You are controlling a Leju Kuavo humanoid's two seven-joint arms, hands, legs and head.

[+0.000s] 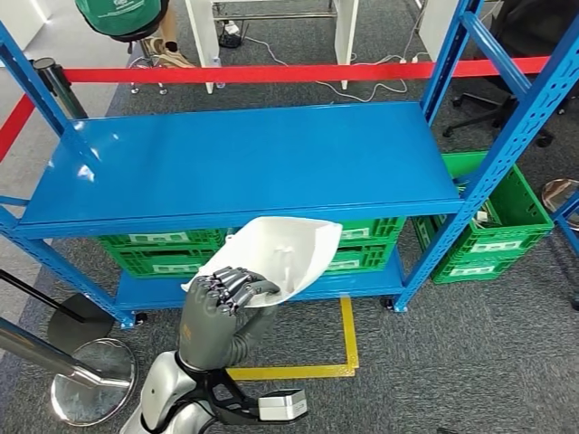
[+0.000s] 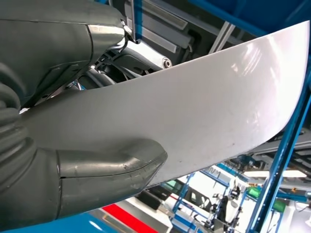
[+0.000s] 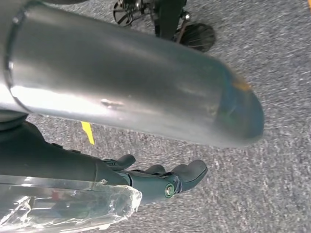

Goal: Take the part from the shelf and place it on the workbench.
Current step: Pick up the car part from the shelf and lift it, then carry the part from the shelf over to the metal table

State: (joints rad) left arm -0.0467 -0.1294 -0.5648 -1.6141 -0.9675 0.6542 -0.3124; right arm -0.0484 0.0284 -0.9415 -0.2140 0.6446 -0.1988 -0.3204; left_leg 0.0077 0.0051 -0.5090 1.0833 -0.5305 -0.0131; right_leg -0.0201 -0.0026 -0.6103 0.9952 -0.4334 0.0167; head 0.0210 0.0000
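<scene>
Grey carpet (image 1: 478, 362) runs under everything, with yellow tape (image 1: 349, 339) marking a corner on it just in front of the rack. That big blue shelf (image 1: 239, 163) fills the middle of the room, its top deck bare and glossy, green crates (image 1: 164, 253) tucked on the lower level and another green crate (image 1: 502, 226) standing off to the right of the frame. Red barrier tape (image 1: 273, 72) stretches across behind. Now the part (image 1: 287, 253), a white curved shell, is up off the shelf, hanging in front of its lower edge, gripped by the left hand (image 1: 222, 303): thumb (image 2: 110, 170) pressed under it, dark fingers curled over the rim. Down low, the right hand (image 3: 161, 179) hangs over the carpet, fingers loosely extended, holding nothing.
</scene>
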